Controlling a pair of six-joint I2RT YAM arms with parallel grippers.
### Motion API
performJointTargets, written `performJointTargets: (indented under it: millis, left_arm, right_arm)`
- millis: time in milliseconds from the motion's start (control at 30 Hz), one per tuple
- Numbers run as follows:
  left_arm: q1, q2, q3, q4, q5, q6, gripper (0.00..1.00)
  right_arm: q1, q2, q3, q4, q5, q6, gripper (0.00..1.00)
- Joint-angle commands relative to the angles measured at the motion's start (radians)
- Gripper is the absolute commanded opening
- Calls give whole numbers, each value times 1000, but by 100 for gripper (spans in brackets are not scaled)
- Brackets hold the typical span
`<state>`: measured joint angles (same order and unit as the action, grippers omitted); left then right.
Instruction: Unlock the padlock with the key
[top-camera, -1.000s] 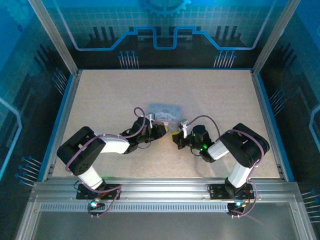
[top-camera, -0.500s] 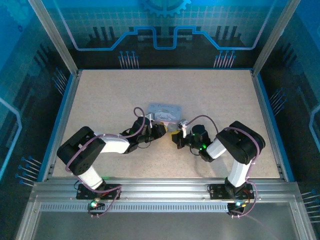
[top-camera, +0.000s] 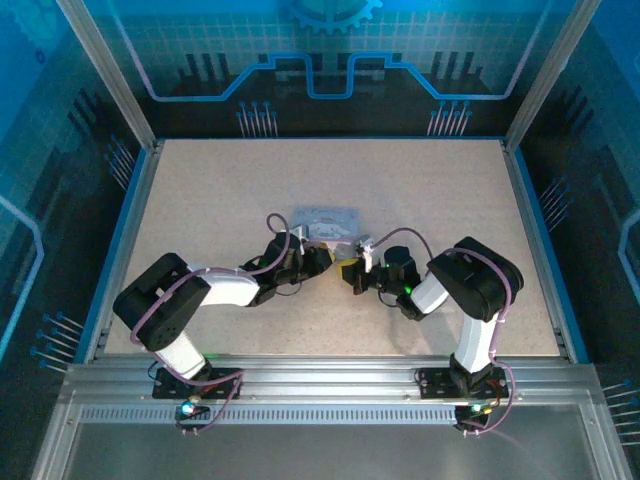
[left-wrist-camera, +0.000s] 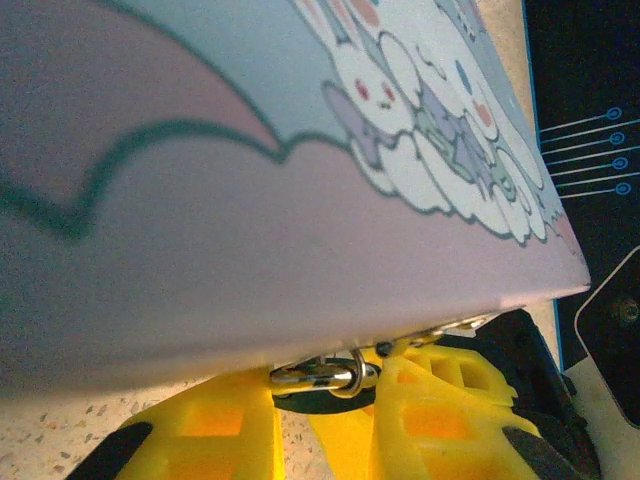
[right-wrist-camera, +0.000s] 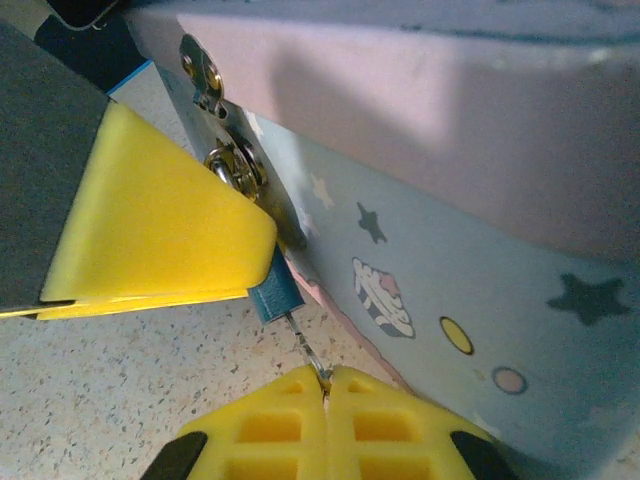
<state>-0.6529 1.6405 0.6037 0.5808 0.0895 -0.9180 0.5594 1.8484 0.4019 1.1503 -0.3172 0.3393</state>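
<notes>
Hanging off the metal hasp on the near face of the pastel box, the padlock is almost swallowed by the left end effector. Its two yellow fingers sit either side of the little body and look pinched onto it, with only the lower end poking out below one finger in the right wrist view. And there's the key: a thin sliver running straight from that exposed end down to the right end effector, whose fingertips are pressed flat together with the key's head nipped between them. The tip looks to be in the keyway, though how deep it sits is too small to tell. So the line that matters is the key's long axis: it points from the right fingertips up and a touch leftward into the lock, low over the speckled bench and close alongside the box wall. From above, the two arms meet nose to nose at the box's near edge, left arm in from the left, right arm from the right, and it's the right arm that owns the key. My read: insertion is done or nearly so, and the coming move is a twist of the right wrist about that axis while the left braces the body. Any sideways drift could bend that sliver or pop it out.
</notes>
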Motion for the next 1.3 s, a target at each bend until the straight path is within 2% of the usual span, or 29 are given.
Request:
performJointTargets:
  millis: [0, 500, 967, 1067, 1267]
  left_arm:
    - [-27, -37, 30, 41, 56, 1, 12]
    - [-42, 24, 42, 63, 50, 0, 12]
    - [-36, 132, 48, 134, 32, -10, 13]
    - [-37, 142, 44, 137, 29, -10, 18]
    - [-29, 110, -4, 141, -4, -20, 36]
  right_arm:
    - [-21, 8, 54, 35, -23, -11, 0]
    - [-10, 52, 120, 60, -26, 44, 0]
    - [22, 46, 16, 49, 46, 114, 0]
    - [31, 59, 8, 62, 58, 127, 0]
    - [33, 45, 9, 36, 60, 146, 0]
